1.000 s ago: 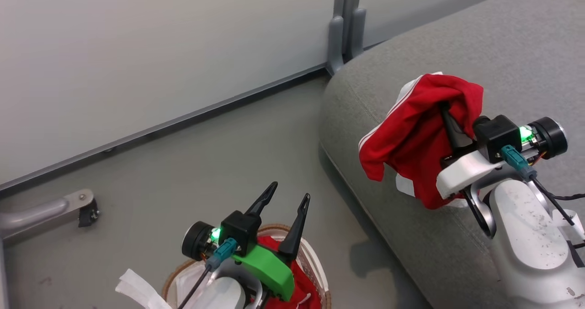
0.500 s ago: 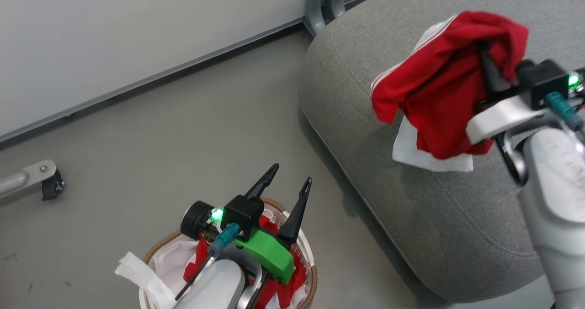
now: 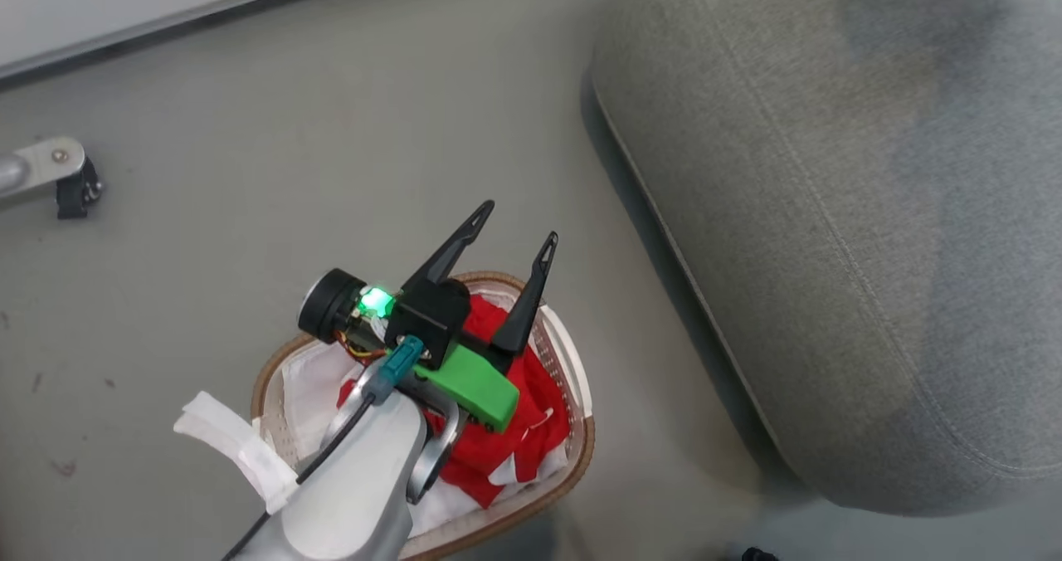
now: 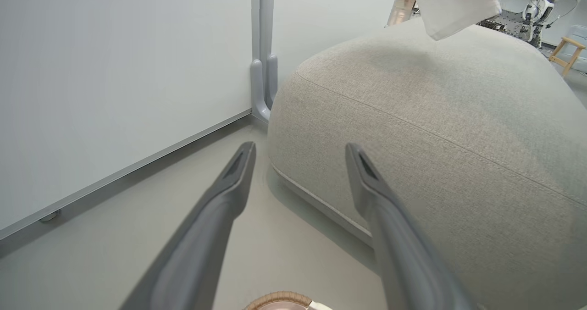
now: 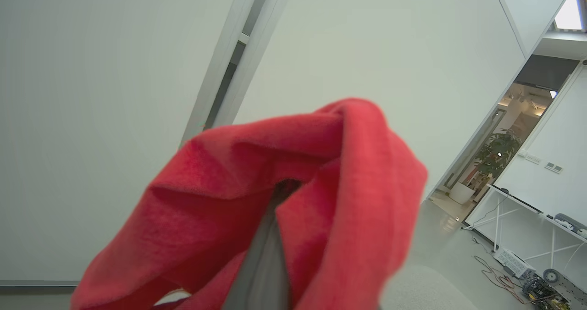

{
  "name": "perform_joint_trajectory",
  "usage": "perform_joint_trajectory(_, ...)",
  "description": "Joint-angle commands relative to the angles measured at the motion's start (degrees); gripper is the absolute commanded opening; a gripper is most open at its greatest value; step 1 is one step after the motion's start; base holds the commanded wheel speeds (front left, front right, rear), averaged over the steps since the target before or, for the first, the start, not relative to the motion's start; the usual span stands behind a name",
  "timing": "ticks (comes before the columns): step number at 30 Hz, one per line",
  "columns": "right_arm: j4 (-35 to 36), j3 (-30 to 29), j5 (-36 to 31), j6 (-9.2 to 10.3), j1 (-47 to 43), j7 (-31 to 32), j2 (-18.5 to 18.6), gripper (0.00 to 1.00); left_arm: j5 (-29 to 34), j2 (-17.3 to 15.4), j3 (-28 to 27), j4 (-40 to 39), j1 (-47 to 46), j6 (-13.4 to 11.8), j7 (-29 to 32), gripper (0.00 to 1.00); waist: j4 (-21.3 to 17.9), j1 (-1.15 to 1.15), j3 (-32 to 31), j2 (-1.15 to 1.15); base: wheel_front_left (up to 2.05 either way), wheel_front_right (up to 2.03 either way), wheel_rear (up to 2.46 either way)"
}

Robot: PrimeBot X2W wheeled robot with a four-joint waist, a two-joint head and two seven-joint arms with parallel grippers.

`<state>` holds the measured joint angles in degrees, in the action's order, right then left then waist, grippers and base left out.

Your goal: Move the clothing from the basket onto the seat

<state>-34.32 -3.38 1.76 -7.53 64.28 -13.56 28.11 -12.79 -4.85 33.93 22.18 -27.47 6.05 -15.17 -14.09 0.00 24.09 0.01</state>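
1. While the right gripper is clenched on a bright red soft-fabric garment that folds over its fingers, that piece hangs in the air. The left wrist view shows its white panel dangling above the large grey woven-fabric seat, apart from it.
2. More red-and-white clothing lies in the oval cream-white plastic basket with a brown woven rim. It sits over a plain white liner sheet, and the basket stands on the grey floor just beside the seat.
3. The left gripper hovers over the basket, jaws spread wide and empty.
4. Fabric wrapped over the right fingers may cling on release. The garment could then ride back with the arm, or slip off the seat's rounded edge onto the floor.
5. Reaching down, the left gripper could pinch the liner sheet along with the clothing, dragging it out or tipping the light basket.
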Motion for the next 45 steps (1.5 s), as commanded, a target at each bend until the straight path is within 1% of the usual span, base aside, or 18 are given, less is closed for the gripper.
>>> perform_joint_trajectory(1,-1.3,-0.7,0.6,0.08,2.0,0.2,1.1,0.0,1.0,-0.8,-0.2,-0.7,-2.2,-0.4,0.1,1.0,4.6,0.0,7.9,-0.01,0.0,0.0,0.0)
perform_joint_trajectory(5,-6.1,-3.4,0.3,0.08,5.9,0.6,4.4,0.0,1.9,-1.0,0.2,-2.2,-4.9,-0.5,0.4,1.0,6.1,0.0,12.3,-0.01,0.0,0.0,0.0)
perform_joint_trajectory(7,-8.5,-5.1,0.0,0.07,7.3,0.4,5.2,0.0,2.4,-1.0,0.3,-2.9,-6.3,-0.6,0.7,1.0,6.7,0.0,14.1,-0.01,0.0,0.0,0.0)
perform_joint_trajectory(11,-13.5,-7.6,-1.4,0.08,7.2,-0.5,5.0,0.0,3.0,-1.1,0.6,-3.5,-7.4,-1.1,0.7,1.0,7.3,0.0,16.3,-0.01,0.0,0.0,0.0)
perform_joint_trajectory(15,-17.6,-8.4,-3.0,0.08,4.6,-1.2,3.5,0.0,2.8,-0.8,0.8,-2.9,-7.3,-1.4,0.5,1.0,7.7,0.0,16.8,-0.01,0.0,0.0,0.0)
perform_joint_trajectory(20,-20.1,-9.2,-4.3,0.08,1.1,-1.6,1.9,0.0,2.0,-0.4,1.0,-2.0,-6.6,-1.6,0.2,1.0,8.3,0.0,16.1,-0.01,0.0,0.0,0.0)
perform_joint_trajectory(23,-19.1,-10.0,-5.1,0.08,-1.5,-1.7,0.8,0.0,1.6,-0.2,1.2,-1.3,-5.7,-1.7,0.0,1.0,8.5,0.0,15.2,-0.01,0.0,0.0,0.0)
perform_joint_trajectory(24,-18.5,-10.4,-5.3,0.08,-2.4,-1.7,0.2,0.07,1.6,-0.2,1.2,-1.1,-5.5,-1.6,0.0,1.0,8.6,0.0,14.8,-0.01,0.0,0.0,0.0)
perform_joint_trajectory(26,-17.5,-10.7,-5.4,0.07,-4.0,-1.7,-0.9,0.45,1.2,-0.1,1.2,-0.7,-5.1,-1.7,-0.1,1.0,8.8,0.0,14.1,-0.01,0.0,0.0,0.0)
perform_joint_trajectory(27,-16.6,-10.8,-5.6,0.08,-5.2,-1.7,-1.5,0.95,0.9,0.0,1.0,-0.4,-4.8,-1.8,-0.1,1.0,8.9,0.0,13.5,-0.01,0.0,0.0,0.0)
perform_joint_trajectory(28,-15.8,-10.8,-5.7,0.08,-6.4,-1.7,-2.0,1.0,0.6,0.1,0.9,-0.2,-4.4,-1.8,0.0,1.0,9.1,0.0,12.9,-0.01,0.0,0.0,0.0)
perform_joint_trajectory(34,-11.7,-9.6,-6.6,0.07,-12.9,-1.7,-3.6,1.0,-0.6,0.5,-0.4,-0.4,-2.2,-2.0,-0.1,1.0,10.0,0.0,8.5,-0.01,0.0,0.0,0.0)
perform_joint_trajectory(41,-5.4,-7.9,-6.1,0.08,-21.2,-1.7,-5.2,1.0,-2.1,1.2,-3.1,-2.4,1.9,-1.6,0.0,1.0,11.3,0.0,1.4,-0.01,0.0,0.0,0.0)
perform_joint_trajectory(45,-2.1,-7.8,-7.1,0.08,-24.9,-1.6,-6.6,1.0,-2.4,1.4,-4.8,-3.2,4.3,-1.6,0.0,1.0,12.5,0.0,-3.3,-0.01,0.0,0.0,0.0)
